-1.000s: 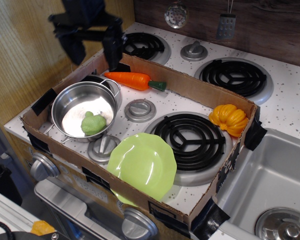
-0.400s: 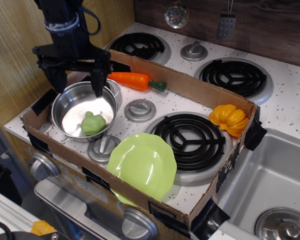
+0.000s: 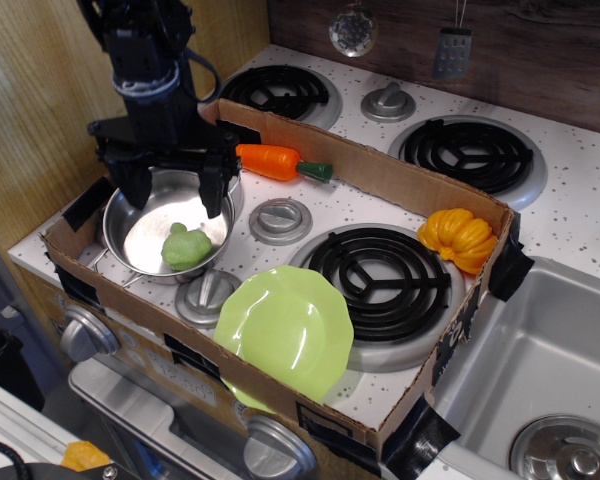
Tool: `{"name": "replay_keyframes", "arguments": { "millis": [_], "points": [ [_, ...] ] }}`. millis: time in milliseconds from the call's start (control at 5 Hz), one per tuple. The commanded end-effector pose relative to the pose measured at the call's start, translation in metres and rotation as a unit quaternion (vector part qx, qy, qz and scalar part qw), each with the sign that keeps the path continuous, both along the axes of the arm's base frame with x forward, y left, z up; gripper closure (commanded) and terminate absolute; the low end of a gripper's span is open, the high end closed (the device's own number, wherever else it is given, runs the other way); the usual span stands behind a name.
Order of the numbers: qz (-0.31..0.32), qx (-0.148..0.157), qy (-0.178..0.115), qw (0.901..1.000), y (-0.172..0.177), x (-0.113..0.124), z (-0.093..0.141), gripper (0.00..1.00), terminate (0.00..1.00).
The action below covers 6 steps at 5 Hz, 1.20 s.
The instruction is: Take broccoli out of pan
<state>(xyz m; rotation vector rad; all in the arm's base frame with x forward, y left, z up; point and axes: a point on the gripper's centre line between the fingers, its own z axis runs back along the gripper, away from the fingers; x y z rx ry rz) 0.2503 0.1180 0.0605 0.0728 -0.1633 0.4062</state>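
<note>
The light-green lumpy broccoli (image 3: 186, 246) lies inside the shiny steel pan (image 3: 130, 235) at the left of the cardboard tray. My black gripper (image 3: 176, 196) hangs over the pan, open, with one finger (image 3: 135, 187) at the left and the other finger (image 3: 216, 192) at the right. Its tips are just above and behind the broccoli, not touching it. The arm hides the pan's far rim.
A lime-green plate (image 3: 285, 328) leans at the tray's front. An orange carrot (image 3: 275, 160) lies behind the pan. A yellow-orange squash (image 3: 462, 238) sits at the right. Black coil burners (image 3: 385, 270), stove knobs (image 3: 280, 220), the cardboard wall (image 3: 380, 175) and a sink (image 3: 545, 380) surround them.
My gripper came from the back of the tray forward and down over the pan, and is now lower and closer to the broccoli. The broccoli and pan have not moved.
</note>
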Motion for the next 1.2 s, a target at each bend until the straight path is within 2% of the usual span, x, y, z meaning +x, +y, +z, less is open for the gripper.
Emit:
{"name": "replay_keyframes", "arguments": {
  "millis": [0, 400, 1000],
  "points": [
    [0.045, 0.009, -0.025, 0.9987, 0.001, -0.004, -0.015, 0.0, 0.0],
    [0.074, 0.022, -0.036, 0.9964, 0.011, 0.001, -0.025, 0.0, 0.0],
    [0.069, 0.015, -0.046, 0.9964, 0.016, -0.01, -0.037, 0.0, 0.0]
  ]
}}
